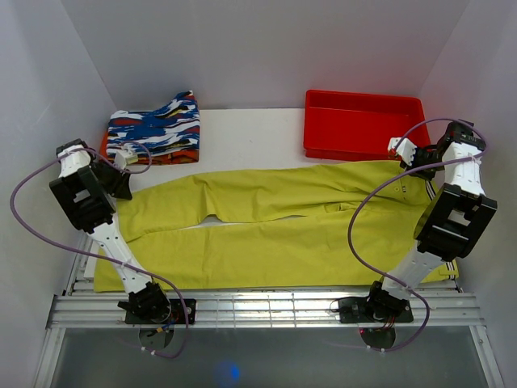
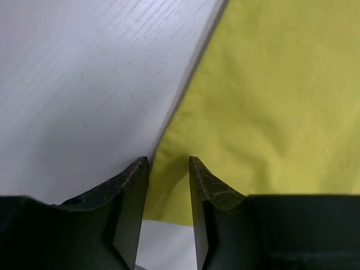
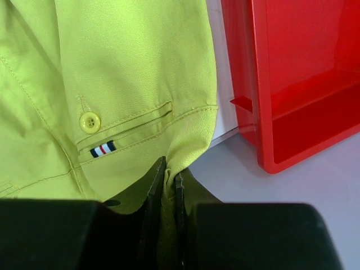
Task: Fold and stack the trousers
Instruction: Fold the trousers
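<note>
The yellow-green trousers [image 1: 266,226] lie spread flat across the table, waist to the right and both legs reaching left. My left gripper [image 1: 123,184] hangs over the far leg's hem corner. In the left wrist view its jaws [image 2: 169,160] stand open, with the flat cloth [image 2: 270,101] and its stitched hem showing in the gap. My right gripper [image 1: 406,160] is at the far waist corner. The right wrist view shows it [image 3: 170,171] shut on a pinched fold of the trousers [image 3: 112,73], beside a buttoned pocket with a small striped tab.
A red tray [image 1: 363,125] stands at the back right, just beyond the waist, and is close to the right gripper in the right wrist view [image 3: 292,84]. A folded blue, white and orange patterned garment [image 1: 157,129] lies at the back left. White walls enclose the table.
</note>
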Available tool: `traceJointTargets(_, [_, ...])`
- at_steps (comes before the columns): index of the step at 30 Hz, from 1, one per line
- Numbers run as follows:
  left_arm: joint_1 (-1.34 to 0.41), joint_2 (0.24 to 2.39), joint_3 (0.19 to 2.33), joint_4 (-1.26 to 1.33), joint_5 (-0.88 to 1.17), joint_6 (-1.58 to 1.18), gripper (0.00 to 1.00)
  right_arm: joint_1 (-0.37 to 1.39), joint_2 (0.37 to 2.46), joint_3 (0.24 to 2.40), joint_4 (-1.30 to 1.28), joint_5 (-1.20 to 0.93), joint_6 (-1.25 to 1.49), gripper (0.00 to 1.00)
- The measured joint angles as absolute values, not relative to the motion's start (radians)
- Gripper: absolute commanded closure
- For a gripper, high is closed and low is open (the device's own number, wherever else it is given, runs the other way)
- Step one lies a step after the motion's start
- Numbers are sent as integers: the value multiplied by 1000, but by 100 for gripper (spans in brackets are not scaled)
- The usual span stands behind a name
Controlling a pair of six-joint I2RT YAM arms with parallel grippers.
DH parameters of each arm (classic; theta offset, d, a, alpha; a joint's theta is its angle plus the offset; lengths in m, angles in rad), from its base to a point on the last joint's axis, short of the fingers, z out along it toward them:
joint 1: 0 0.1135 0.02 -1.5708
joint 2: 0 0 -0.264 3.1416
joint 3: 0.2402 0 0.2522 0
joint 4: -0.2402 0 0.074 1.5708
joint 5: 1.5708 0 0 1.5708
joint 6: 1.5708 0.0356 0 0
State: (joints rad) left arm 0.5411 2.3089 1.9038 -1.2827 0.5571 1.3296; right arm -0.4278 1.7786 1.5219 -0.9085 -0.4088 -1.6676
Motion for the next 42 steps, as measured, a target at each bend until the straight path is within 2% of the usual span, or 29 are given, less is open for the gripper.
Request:
traceJointTargets(1, [541, 2311, 1903, -1283, 556, 1333, 65, -428, 1779, 1522, -908, -406, -1668, 92])
traceJointTargets(3, [542, 2313, 1902, -1283, 553, 1337, 74, -428, 1779, 1522, -908, -404, -1669, 92])
traceJointTargets(4, [542, 2313, 1901, -1284, 553, 1341, 83, -428, 1778, 1522, -908, -402, -1669, 92])
traceJointTargets(7, [542, 2313, 1899, -1288, 550, 1351, 99, -431, 1776, 1522, -908, -399, -1669, 92])
traceJointTargets(8, [542, 2313, 1900, -1290, 550, 1353, 100, -432, 1774, 1522, -908, -399, -1669, 92])
traceJointTargets(19, [544, 2321, 2035, -1124, 542, 1237, 100, -442, 1773, 1572, -887, -424, -1594, 92])
traceJointTargets(26, [571, 2228, 2024, -1045, 620, 1189, 100, -477, 1769, 1642, -891, -503, -1542, 92])
traceJointTargets(34, [728, 1895, 1788, -1031, 775, 1225, 100, -581, 1596, 1506, -912, -627, -1583, 92])
traceJointTargets(42, [1061, 1544, 1415, -1210, 875, 1554, 100, -805, 1319, 1228, -1007, -744, -1833, 92])
